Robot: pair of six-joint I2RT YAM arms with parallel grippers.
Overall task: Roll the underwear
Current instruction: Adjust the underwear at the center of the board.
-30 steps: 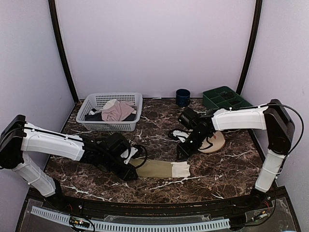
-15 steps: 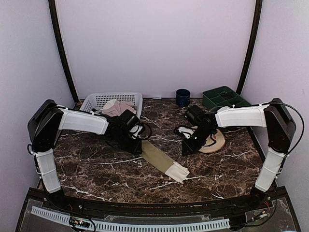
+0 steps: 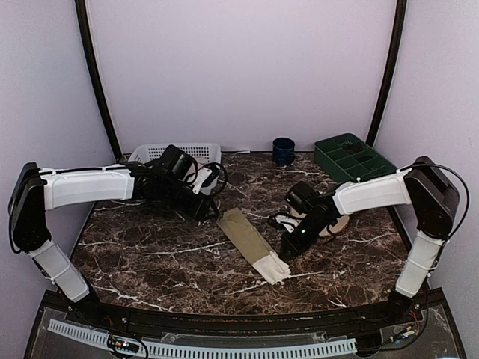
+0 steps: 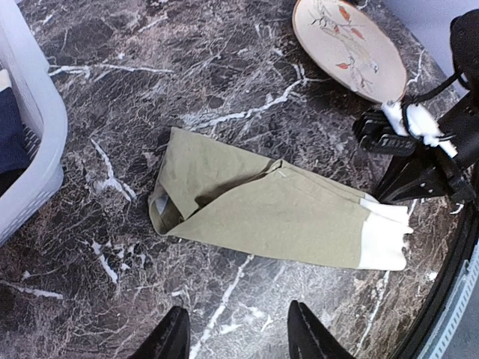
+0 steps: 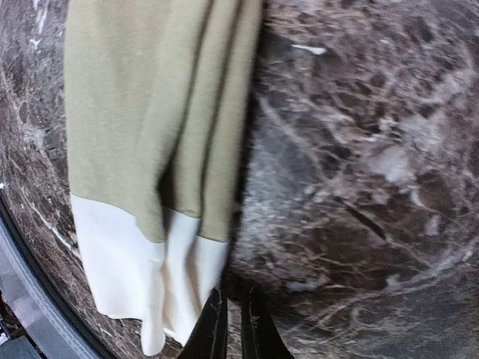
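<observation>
**Step in hand.** The underwear (image 3: 251, 241) lies flat on the bench (image 3: 150, 254), folded lengthwise into a narrow strip. No turn of a roll shows at either end. By this evidence the folding is done and the rolling is not yet begun; the step in hand is the set-up for the first turn.

**Position of the underwear.** The strip runs diagonally across the middle of the bench. Its olive end points toward the basket (image 3: 206, 151). The waistband (image 3: 274, 267) forms the near end, toward the robot's right. The plate (image 3: 338, 219) stands well apart from the strip, beyond the right arm.

**Left claw.** The left claw (image 4: 238, 333) is released: its fingers stand apart with nothing between them. It hangs above the bench on the basket side, near the olive end, and is not touching the cloth.

**Right claw.** The right claw (image 5: 233, 325) is clenched: only a thin slit shows between its fingers. It sits low at the bench, just beside the corner of the waistband. No cloth shows between the fingers, but whether a tip touches the hem cannot be told.

**Next move, as judged.**
1. Take one end of the strip. The waistband is the end nearest a claw.
2. Part the right fingers first, since a clenched claw cannot take the hem.
3. Lift the hem, turn it over onto the strip, and keep the turns tight along the strip's length.
4. Steady the olive end with the left claw so that the strip does not slide or skew.
</observation>
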